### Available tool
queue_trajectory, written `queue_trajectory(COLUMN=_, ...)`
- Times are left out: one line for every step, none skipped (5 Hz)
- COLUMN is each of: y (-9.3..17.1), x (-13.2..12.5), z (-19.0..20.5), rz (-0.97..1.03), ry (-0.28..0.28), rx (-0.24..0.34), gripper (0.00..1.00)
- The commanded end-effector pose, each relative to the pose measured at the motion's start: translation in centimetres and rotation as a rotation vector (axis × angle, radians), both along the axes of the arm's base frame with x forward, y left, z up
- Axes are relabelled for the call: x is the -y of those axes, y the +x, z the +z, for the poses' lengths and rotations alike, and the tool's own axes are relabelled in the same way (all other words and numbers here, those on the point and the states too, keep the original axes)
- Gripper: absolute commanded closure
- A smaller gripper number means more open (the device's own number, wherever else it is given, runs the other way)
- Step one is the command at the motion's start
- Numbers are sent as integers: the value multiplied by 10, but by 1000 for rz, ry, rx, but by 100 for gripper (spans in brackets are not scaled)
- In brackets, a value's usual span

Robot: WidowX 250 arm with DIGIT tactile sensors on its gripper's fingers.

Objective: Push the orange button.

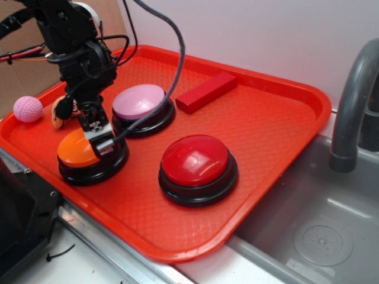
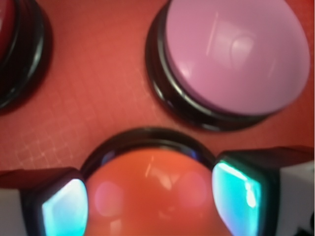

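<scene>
my gripper (image 1: 98,137) sits low on the orange button (image 1: 77,151), fingers (image 2: 61,209) spread wide to either side of the dome and holding nothing. the button stands at the near left of the red tray (image 1: 284,118). i judge the approach done; whether the dome is pressed fully down i cannot tell, so a firm downward push may remain. beyond lies the pink button (image 1: 139,102), with the red button (image 1: 195,161) to the side, then a red block (image 1: 206,92). a pink ball (image 1: 28,109) rests at the tray's far left rim.
</scene>
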State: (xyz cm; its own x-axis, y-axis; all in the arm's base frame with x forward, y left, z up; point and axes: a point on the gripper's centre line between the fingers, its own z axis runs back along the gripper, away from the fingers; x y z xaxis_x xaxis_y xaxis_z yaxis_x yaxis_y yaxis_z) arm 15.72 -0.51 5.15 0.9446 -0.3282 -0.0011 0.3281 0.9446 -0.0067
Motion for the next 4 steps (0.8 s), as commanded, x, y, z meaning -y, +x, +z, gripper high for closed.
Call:
queue_trajectory(y=9, x=2, z=23, rz=28, ry=-10, rx=67, gripper=0)
queue_trajectory(y=10, x=0, z=32, rz=44, ry=-32, rx=99, gripper=0)
queue_trajectory(y=11, x=-1, z=36, rz=52, ry=-29, rx=98, gripper=0)
queue_trajectory(y=12, x=-1, z=41, rz=64, ry=-21, rx=87, gripper=0)
